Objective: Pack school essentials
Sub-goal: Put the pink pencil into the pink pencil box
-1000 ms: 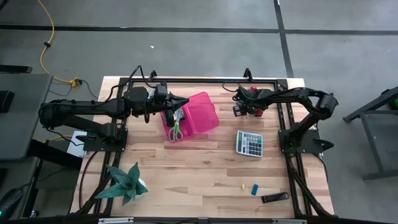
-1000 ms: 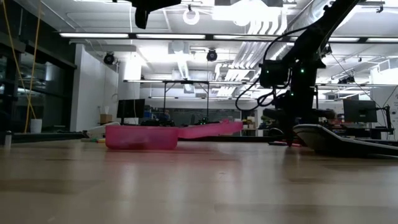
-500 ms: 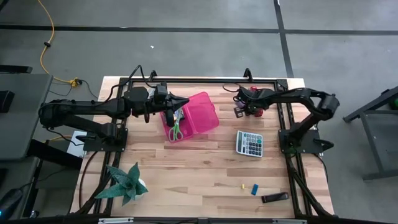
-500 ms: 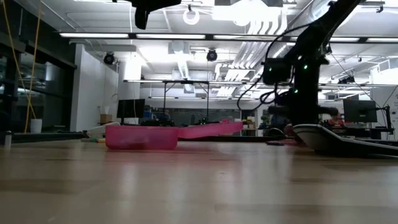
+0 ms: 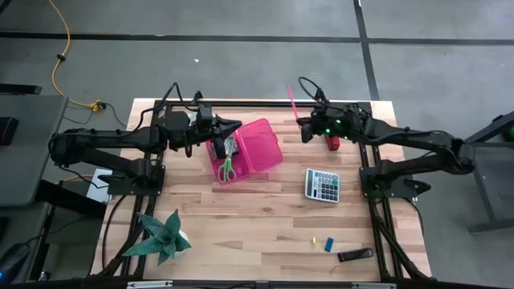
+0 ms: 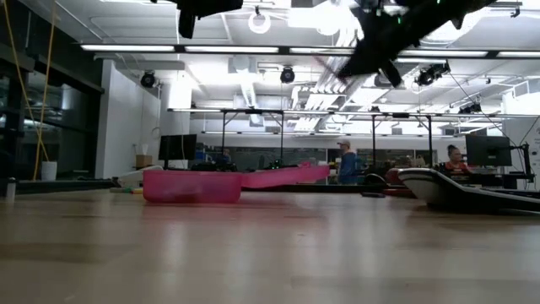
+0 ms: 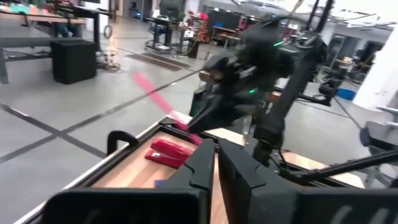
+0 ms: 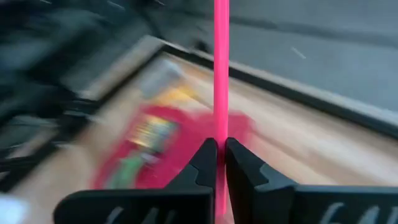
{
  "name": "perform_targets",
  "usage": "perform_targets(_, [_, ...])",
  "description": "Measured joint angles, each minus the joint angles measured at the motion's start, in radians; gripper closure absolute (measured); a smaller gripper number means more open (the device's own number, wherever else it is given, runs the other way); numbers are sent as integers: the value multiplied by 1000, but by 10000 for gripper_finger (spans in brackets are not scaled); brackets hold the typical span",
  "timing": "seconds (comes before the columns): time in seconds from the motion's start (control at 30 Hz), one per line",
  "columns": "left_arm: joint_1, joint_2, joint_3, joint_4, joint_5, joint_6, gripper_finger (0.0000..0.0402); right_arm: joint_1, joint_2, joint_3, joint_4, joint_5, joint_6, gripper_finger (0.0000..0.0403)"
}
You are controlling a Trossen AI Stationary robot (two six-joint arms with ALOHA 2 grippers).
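Note:
The open pink case (image 5: 245, 150) lies at the far middle of the table, with green-handled scissors (image 5: 227, 168) and a crayon box (image 5: 230, 148) in it. My left gripper (image 5: 234, 128) hovers shut over the case's far left corner, holding nothing. My right gripper (image 5: 303, 128) is right of the case, high above the table, shut on a thin pink pencil (image 5: 294, 100). Tiny blue (image 5: 328, 243) and yellow (image 5: 312, 239) pieces lie near the front edge. My right gripper pinches the pink pencil's shaft (image 8: 220, 134) between its two fingertips. The fingers come from the table's right and lie across the pencil. The pencil is lifted clear of the table, and its long free part (image 5: 291, 90) sticks out toward the far edge.
A red stapler (image 5: 332, 143) lies under my right arm at the far right. A grey calculator (image 5: 323, 185) is right of centre. A dark flat thing (image 5: 354, 254) lies at the front right, a green plant (image 5: 163, 237) at the front left. People show in the room behind.
My right gripper has shut on the pink pencil beside the stapler, then risen well above the table and gone a little toward the far edge. The pencil has come up clear of the table. My left arm has kept still.

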Motion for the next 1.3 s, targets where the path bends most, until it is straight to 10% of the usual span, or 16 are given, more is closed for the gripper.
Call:
perform_targets(0.57, [-7,77,0,228,179,-76,178,295,184,1,578,-72,-217,402])
perform_targets(1.07, [-43,226,0,449,183,-111,185,337,341,90,652,-71,-217,403])
perform_targets(1.3, [-47,208,2,437,161,-87,285,332,342,92,662,-72,-226,403])
